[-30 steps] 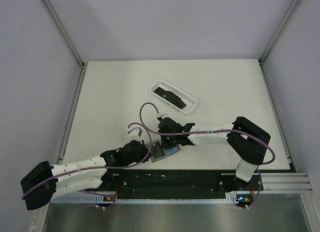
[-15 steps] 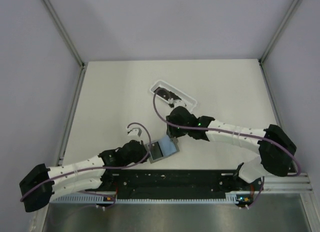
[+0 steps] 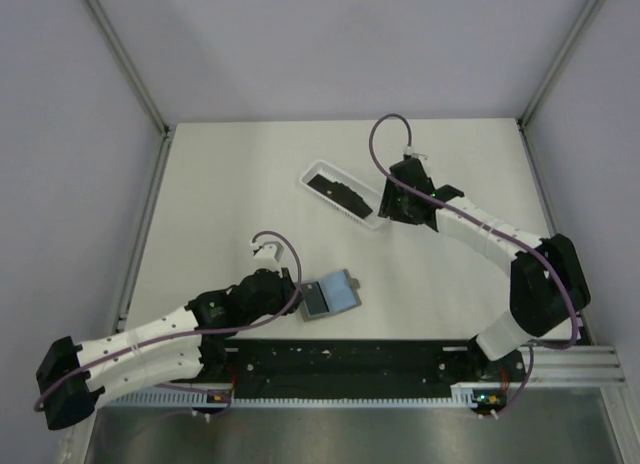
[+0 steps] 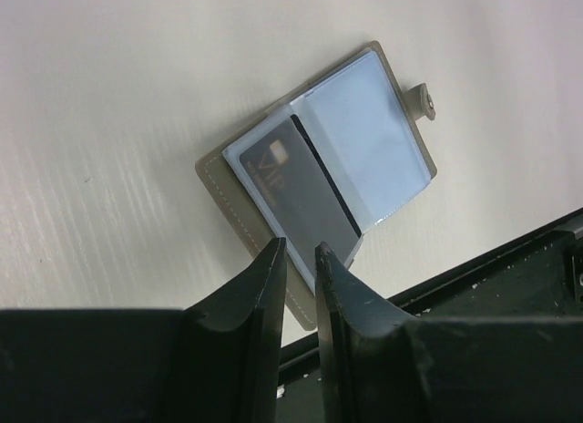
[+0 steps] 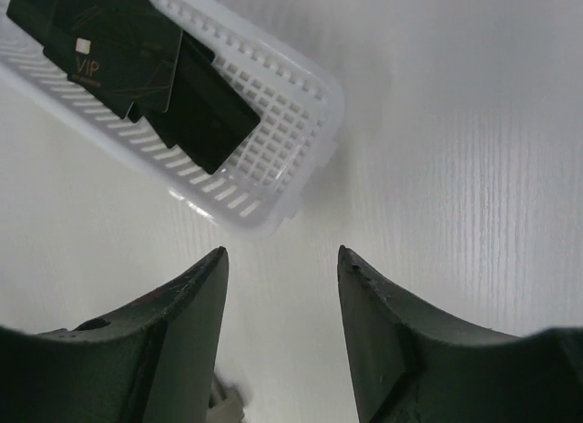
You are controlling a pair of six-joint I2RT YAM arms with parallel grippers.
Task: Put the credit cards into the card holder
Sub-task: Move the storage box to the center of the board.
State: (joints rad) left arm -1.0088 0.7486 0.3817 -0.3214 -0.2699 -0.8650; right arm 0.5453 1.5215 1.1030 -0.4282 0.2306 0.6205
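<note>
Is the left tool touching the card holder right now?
Cannot tell. In the left wrist view the left tool overlaps the card holder at its near edge, but neither contact nor a gap shows plainly.

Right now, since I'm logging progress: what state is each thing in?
card holder: open, lying flat, one credit card inside
other credit cards: overlapping in white tray
white tray: upright, not tipped
left gripper: slightly open, empty
right gripper: open, empty
</note>
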